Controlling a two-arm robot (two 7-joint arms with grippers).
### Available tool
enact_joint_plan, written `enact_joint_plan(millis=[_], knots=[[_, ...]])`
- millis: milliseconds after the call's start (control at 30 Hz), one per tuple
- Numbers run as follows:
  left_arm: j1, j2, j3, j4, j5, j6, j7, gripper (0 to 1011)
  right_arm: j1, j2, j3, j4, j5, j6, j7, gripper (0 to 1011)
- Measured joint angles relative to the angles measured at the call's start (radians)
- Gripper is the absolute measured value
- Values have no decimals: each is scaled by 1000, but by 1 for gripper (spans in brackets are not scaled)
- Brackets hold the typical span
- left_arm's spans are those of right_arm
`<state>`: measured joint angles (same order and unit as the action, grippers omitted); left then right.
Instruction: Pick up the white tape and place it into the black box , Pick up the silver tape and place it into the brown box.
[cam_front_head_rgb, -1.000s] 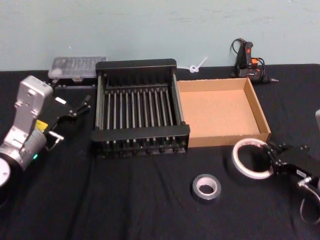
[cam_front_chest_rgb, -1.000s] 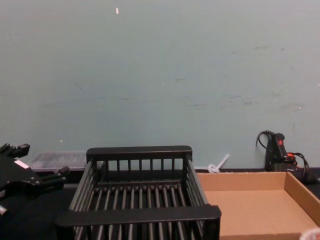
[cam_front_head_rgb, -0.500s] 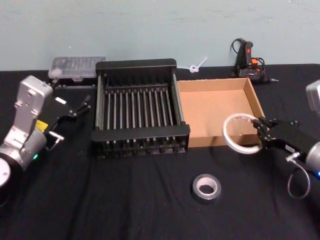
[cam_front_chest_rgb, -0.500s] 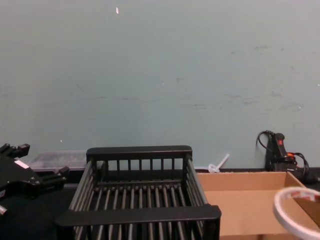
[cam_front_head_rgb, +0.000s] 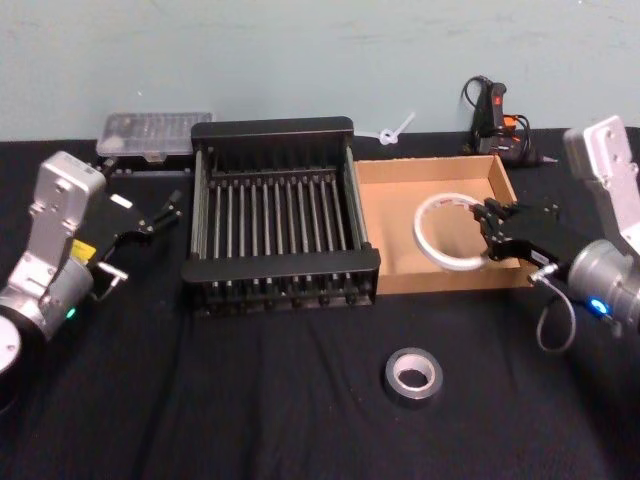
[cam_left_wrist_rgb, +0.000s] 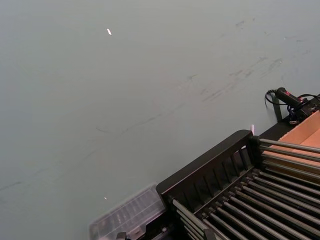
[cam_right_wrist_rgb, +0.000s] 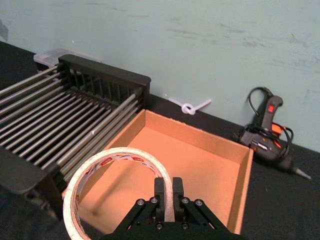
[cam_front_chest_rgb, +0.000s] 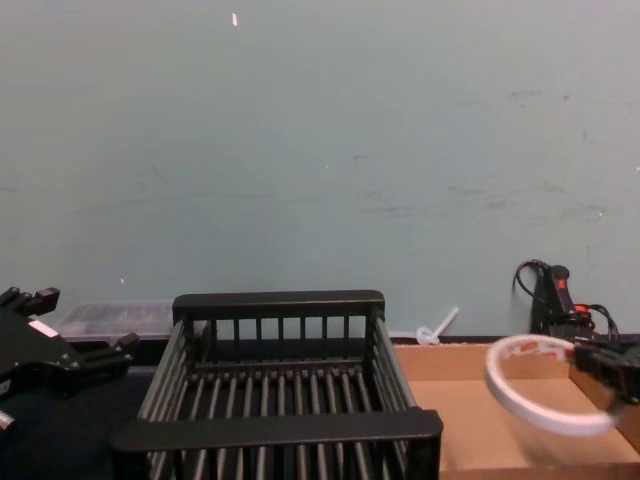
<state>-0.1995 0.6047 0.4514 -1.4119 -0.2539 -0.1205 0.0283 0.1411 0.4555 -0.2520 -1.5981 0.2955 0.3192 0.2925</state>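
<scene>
White tape (cam_front_head_rgb: 452, 232) is hanging in the air over the brown box (cam_front_head_rgb: 400, 222), pinched at its rim by the right gripper (cam_front_head_rgb: 492, 228). Carry step is in hand; next it needs to be travelling left past the box wall, over the black box (cam_front_head_rgb: 275, 130), before releasing. Silver tape (cam_front_head_rgb: 413, 375) is lying near the desk's front edge. Left gripper (cam_front_head_rgb: 150, 220) is sitting left of the crate, fingers spread.

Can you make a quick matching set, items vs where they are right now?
Items:
1. white tape
2. silver tape
3. left gripper
4. glue gun

Places:
A. on the black cloth, in front of the boxes
B. by the wall, behind the brown box
C. held by the right gripper above the brown box
D. left of the black box

Pairs: 1-C, 2-A, 3-D, 4-B
</scene>
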Motion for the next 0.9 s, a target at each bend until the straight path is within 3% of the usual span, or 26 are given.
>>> enact_joint_plan(millis=[400, 900], knots=[[0, 0, 0, 0, 0, 0, 0, 1001, 131, -74, -76, 92, -77, 6, 7, 101], [0, 0, 0, 0, 0, 0, 0, 1001, 225, -159, -155, 160, -139, 11, 43, 101]])
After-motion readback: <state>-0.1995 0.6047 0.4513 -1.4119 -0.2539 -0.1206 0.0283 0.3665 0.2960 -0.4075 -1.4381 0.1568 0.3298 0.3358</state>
